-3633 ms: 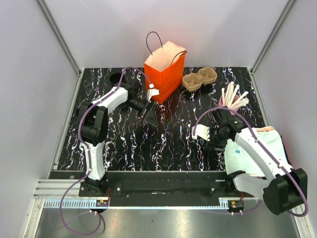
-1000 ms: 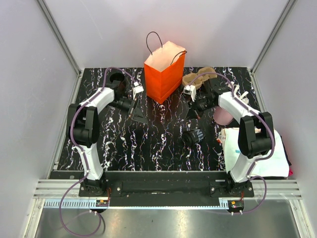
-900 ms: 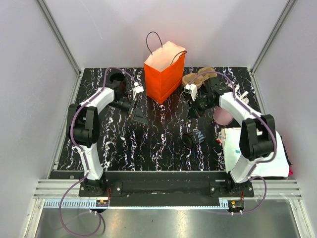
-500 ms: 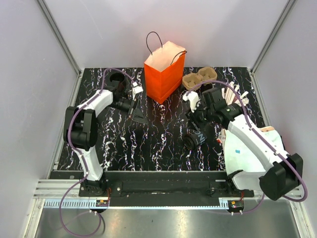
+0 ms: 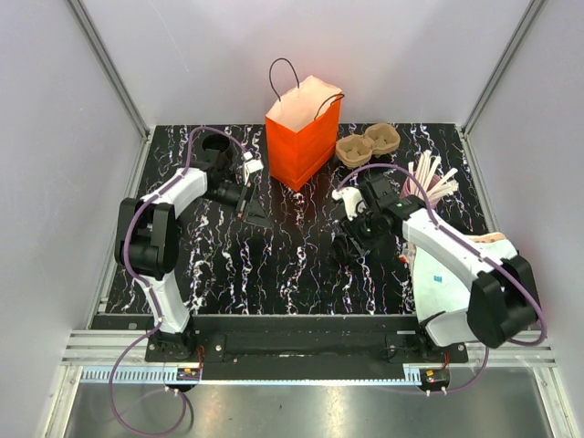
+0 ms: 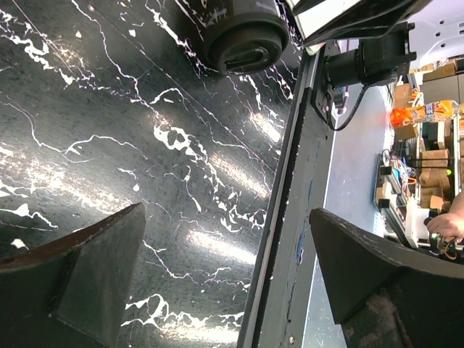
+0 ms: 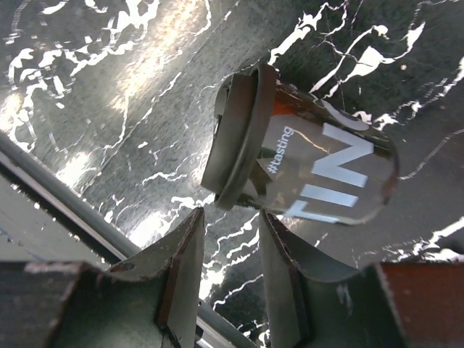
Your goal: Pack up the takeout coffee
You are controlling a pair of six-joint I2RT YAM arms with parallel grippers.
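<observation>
Overhead, the right gripper (image 5: 351, 239) hangs low over the middle-right of the table (image 5: 274, 265), with its jaws partly apart and empty. In the right wrist view, the coffee (image 7: 319, 174) lies on its side on the marble with its lid (image 7: 238, 141) on, just beyond the fingertips (image 7: 185, 246) and not between them. The left gripper (image 5: 248, 205) stands wide open, holding nothing, near the orange bag (image 5: 304, 137). The tray (image 5: 368, 144) sits at the rear, well apart from the coffee.

The takeout coffee (image 7: 319, 170) bears "#tasting" in small white letters on its black wall. Beside that run large white letters, an N and an I among them. The full word cannot be read.
</observation>
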